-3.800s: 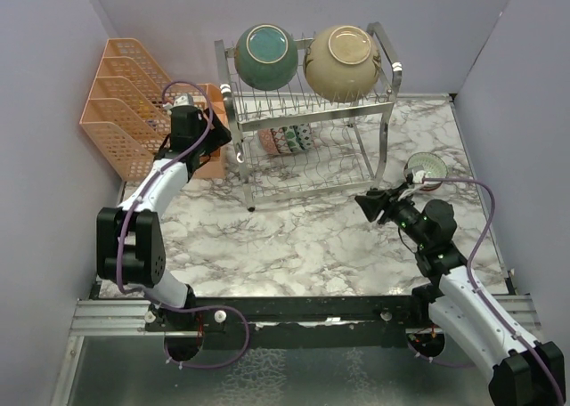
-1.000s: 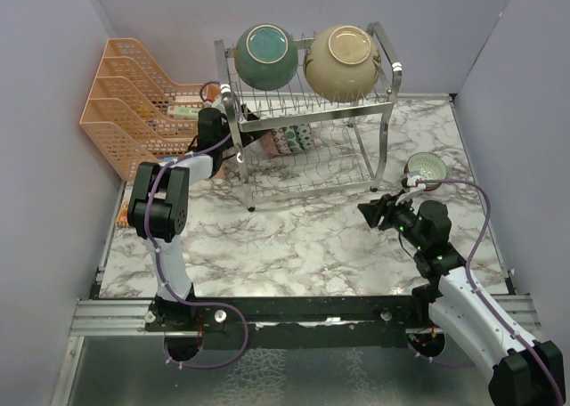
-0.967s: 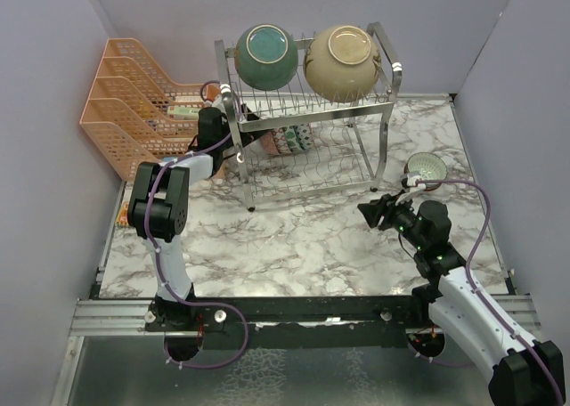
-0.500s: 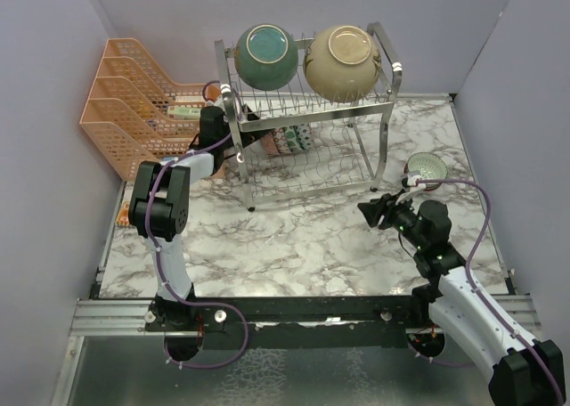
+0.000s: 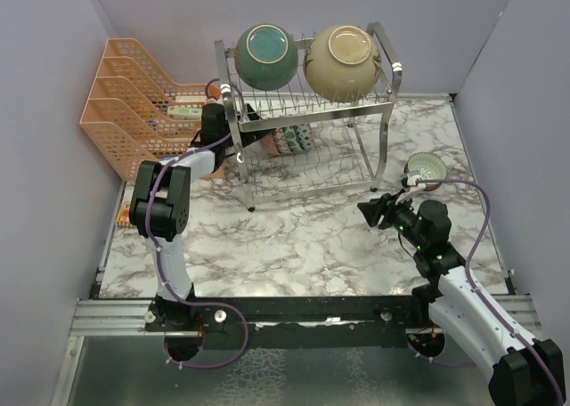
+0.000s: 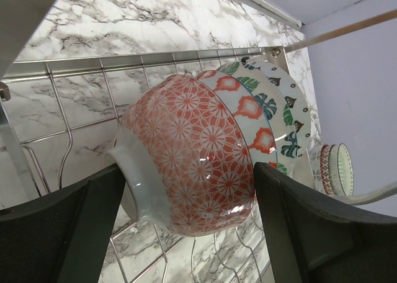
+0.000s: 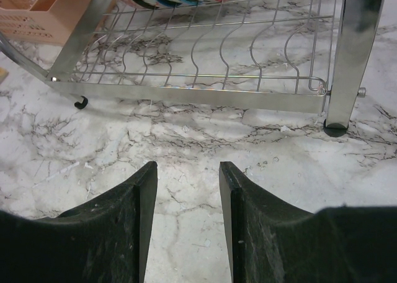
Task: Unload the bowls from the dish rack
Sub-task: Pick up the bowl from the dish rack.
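Your red patterned bowl point(image 6: 186, 165) stands on edge in the lower tier of the dish rack point(image 5: 383, 148), your left gripper point(image 6: 186, 171) straddling it; you cannot tell whether it clamps. The teal bowl point(image 5: 266, 56) and cream bowl point(image 5: 344, 61) sit on the rack's top tier. Your right gripper point(image 7: 187, 166) hovers in front of the rack, fingers apart, empty

Setting: looking like a robotics lab cell, dressed up as a kitchen counter.
Walls: standing as plain lilac panels point(image 5: 44, 85), boxing in three sides.
Work surface: showing as a marble-patterned tabletop point(image 5: 303, 237), lying flat inside the enclosure.
Front edge: carrying an aluminium rail point(image 5: 107, 315), holding the bases of two white-and-black robot arms point(image 5: 472, 312).
Wiring: trailing as purple cables point(image 5: 488, 217) along both arms.
Props: lending the kitchen look, with a silver wire dish rack point(image 5: 385, 130) holding bowls point(image 5: 343, 63), sitting just beside an orange plastic mesh organizer point(image 5: 116, 112).
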